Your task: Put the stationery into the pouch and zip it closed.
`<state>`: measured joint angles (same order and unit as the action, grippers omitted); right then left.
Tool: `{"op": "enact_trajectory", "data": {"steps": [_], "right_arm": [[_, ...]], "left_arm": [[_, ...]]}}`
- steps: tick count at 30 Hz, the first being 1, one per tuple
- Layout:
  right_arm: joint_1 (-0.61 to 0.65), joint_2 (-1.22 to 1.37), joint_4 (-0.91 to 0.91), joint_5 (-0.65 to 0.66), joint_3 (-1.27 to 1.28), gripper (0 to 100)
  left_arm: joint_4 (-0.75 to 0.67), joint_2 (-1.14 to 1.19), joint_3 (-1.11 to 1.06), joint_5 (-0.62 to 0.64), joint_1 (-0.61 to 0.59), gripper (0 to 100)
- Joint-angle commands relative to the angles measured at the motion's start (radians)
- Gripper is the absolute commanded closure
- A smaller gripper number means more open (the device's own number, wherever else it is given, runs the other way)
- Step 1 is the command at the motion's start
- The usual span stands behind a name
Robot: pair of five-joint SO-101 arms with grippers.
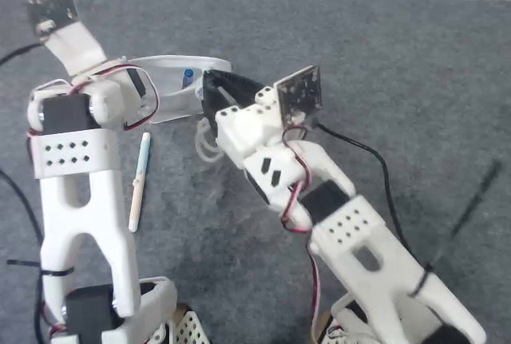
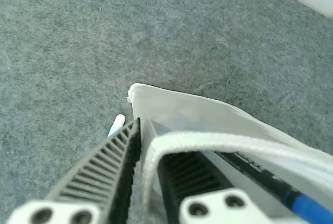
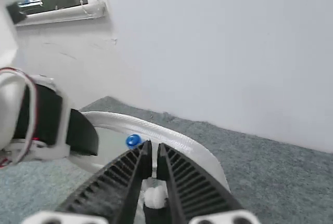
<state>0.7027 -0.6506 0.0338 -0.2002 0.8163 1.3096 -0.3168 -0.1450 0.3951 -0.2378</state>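
Because the pouch [image 1: 172, 92] is limp and would slide if tugged, my left end effector [image 2: 145, 141] is clenched on its white rim at the 9 o'clock end, anchoring it and holding the mouth up. My right end effector [image 3: 154, 146] sits at the pouch's 3 o'clock end. Its jaws are pressed together on a small white piece I take for the zip pull [image 3: 153, 195], which suits drawing the zip along. One blue-tipped pen [image 2: 299, 203] lies inside. A pale pen [image 1: 138, 184] lies on the table [image 1: 399, 81] at the pouch's 7 o'clock, apart from it, so I judge closing now would be premature.
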Motion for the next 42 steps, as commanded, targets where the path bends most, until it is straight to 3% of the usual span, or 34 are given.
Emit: {"op": "enact_trajectory", "data": {"steps": [1, 7, 15, 21, 35, 42], "right_arm": [[0.024, -0.125, 0.071, 0.014, -0.068, 98.7], [0.021, -0.127, 0.191, 0.014, -0.057, 98.8], [0.090, -0.079, 0.348, 0.015, -0.061, 98.0], [0.185, 0.162, 0.323, -0.031, -0.092, 82.1], [0.286, 0.777, 0.298, -0.319, -0.516, 82.8], [0.334, 1.018, 0.298, -0.356, -0.697, 82.8]], "left_arm": [[-0.021, -0.005, -0.004, -0.006, 0.002, 99], [0.020, -0.107, 0.012, -0.008, -0.018, 99], [-0.012, -0.187, 0.012, 0.002, -0.236, 99], [-0.052, -0.189, 0.012, 0.078, -0.390, 99], [-0.061, -0.189, 0.010, 0.120, -0.496, 99], [-0.061, -0.189, 0.010, 0.120, -0.496, 99]]}}
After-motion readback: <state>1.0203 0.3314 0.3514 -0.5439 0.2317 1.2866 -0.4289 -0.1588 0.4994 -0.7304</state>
